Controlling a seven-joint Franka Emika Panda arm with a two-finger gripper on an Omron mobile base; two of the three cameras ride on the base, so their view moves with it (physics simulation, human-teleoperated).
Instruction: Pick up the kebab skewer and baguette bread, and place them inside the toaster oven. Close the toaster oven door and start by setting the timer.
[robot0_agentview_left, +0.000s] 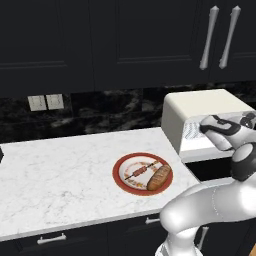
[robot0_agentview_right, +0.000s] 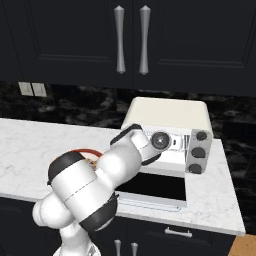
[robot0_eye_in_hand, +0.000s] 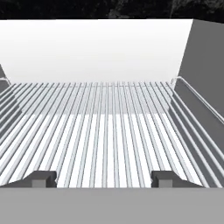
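From my seat the toaster oven (robot0_agentview_left: 200, 112) sits at the right end of the desk (robot0_agentview_left: 55, 175), backed up near the dark wall, and the toaster oven door (robot0_agentview_right: 155, 190) is dropped flat toward me, reaching out to about the front edge. To the left of the oven there's plenty of bare marble — wide open all the way to the left edge of the left base view. On the right side of the oven, just a narrow strip of desk before its right edge.

The arm's hand is pushed up to the oven mouth. In the hand view I'm looking straight along the wire rack (robot0_eye_in_hand: 109, 131), with the pale back wall ahead and a grey side wall on the right, so room in there is tight to the sides. The claw (robot0_eye_in_hand: 99, 178) has its two tips set well apart, nothing between them, nothing gripped; they sit right over the near end of the rack bars, though I can't say whether they actually touch.

Both food items are on the red-rimmed plate (robot0_agentview_left: 120, 182), which sits near the front edge of the desk, just left of the oven. The kebab skewer (robot0_agentview_left: 141, 170) lies diagonally across the middle of the plate, and the baguette bread (robot0_agentview_left: 159, 177) lies just beside it on the oven side — both well off to the left of the claw and lower down.
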